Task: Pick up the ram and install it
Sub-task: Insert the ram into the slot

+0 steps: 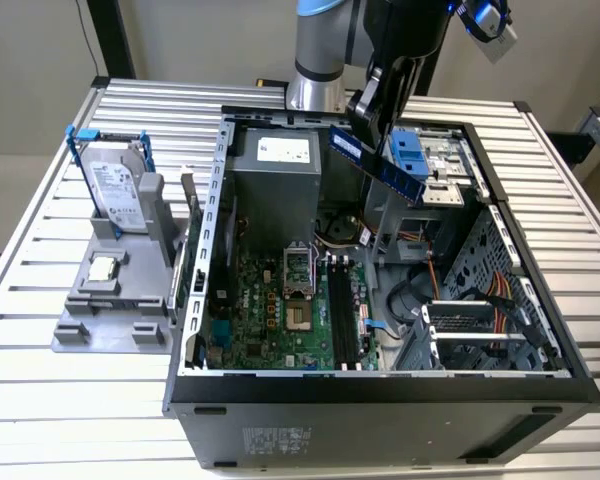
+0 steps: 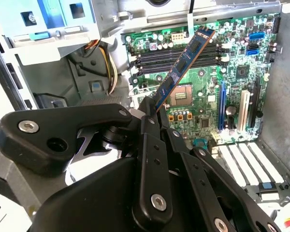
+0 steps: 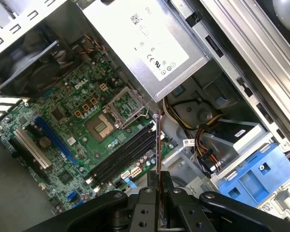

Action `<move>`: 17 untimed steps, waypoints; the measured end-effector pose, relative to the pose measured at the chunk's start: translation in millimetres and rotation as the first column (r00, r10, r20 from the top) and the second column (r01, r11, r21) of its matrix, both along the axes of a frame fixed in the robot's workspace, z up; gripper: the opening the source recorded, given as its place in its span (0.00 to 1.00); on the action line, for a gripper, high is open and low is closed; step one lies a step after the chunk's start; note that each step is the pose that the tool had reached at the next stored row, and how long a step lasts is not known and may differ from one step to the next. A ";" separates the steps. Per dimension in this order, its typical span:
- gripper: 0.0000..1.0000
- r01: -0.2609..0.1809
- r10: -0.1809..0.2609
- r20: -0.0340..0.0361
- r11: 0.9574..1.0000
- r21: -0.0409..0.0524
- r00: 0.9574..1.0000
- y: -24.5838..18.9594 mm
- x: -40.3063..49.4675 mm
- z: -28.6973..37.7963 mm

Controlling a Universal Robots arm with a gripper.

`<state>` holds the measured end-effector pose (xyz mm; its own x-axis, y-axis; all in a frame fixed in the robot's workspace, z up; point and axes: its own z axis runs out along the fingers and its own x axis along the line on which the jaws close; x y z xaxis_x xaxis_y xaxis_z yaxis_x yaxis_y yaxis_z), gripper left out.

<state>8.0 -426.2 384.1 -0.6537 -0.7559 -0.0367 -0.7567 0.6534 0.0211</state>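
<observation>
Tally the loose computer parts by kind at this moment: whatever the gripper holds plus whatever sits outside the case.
ram: 1, held by the gripper
hard drive: 1, on the grey holder
processor chip: 1, on the same holder
expansion card: 1, at the right of the same holder
Total: 4

I'm seeing a white label on the power supply carrying small black print, a square code and round marks, but I'm making out no words. The hard drive label and a sticker on the case are showing print too small to read.
</observation>
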 end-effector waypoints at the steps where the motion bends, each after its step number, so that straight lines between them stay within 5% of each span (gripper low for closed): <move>1: 0.00 0.004 -0.004 0.000 1.000 0.000 1.000 0.0 0.0 0.0; 17: 0.00 0.104 -0.104 0.000 0.995 0.000 0.995 0.0 0.0 0.0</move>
